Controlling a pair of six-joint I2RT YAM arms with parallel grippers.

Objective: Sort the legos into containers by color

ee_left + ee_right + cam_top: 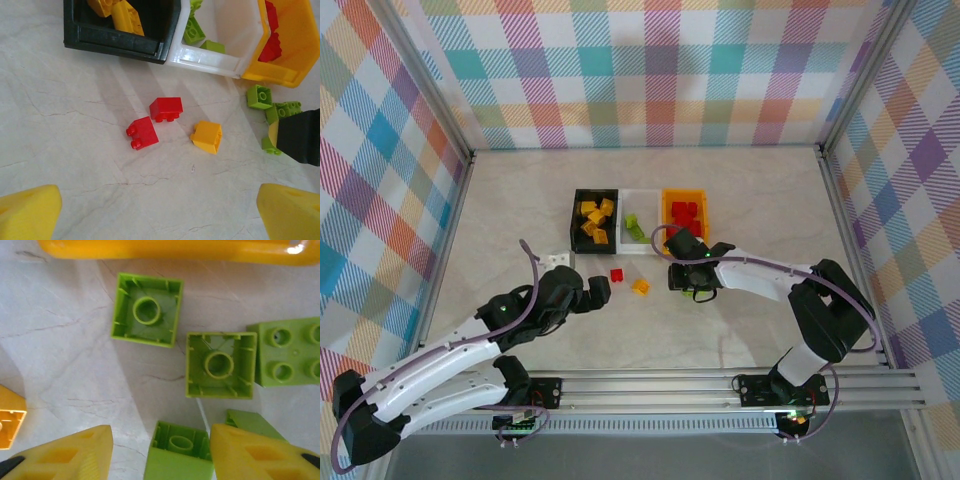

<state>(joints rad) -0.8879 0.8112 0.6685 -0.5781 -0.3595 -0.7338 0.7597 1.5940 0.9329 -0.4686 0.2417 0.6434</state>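
Observation:
Two red legos (142, 133) (166, 108) and an orange lego (206, 136) lie on the table in front of my left gripper (160, 215), which is open with bare table between its yellow fingers (27, 212). From above, this gripper (599, 291) sits left of the red lego (617, 275). My right gripper (160, 455) is open around a lime green lego (177, 452) that touches its right finger (260, 455); a gap remains on the left. More green legos (147, 309) (221, 365) (290, 351) lie just ahead. The black bin (576, 212), white bin (646, 248) and orange bin (666, 212) stand in a row.
The black bin holds orange legos (595, 218), the white bin green ones (633, 226), the orange bin red ones (687, 213). The orange bin's rim (175, 250) is close ahead of my right gripper. A small white piece is part of my left arm.

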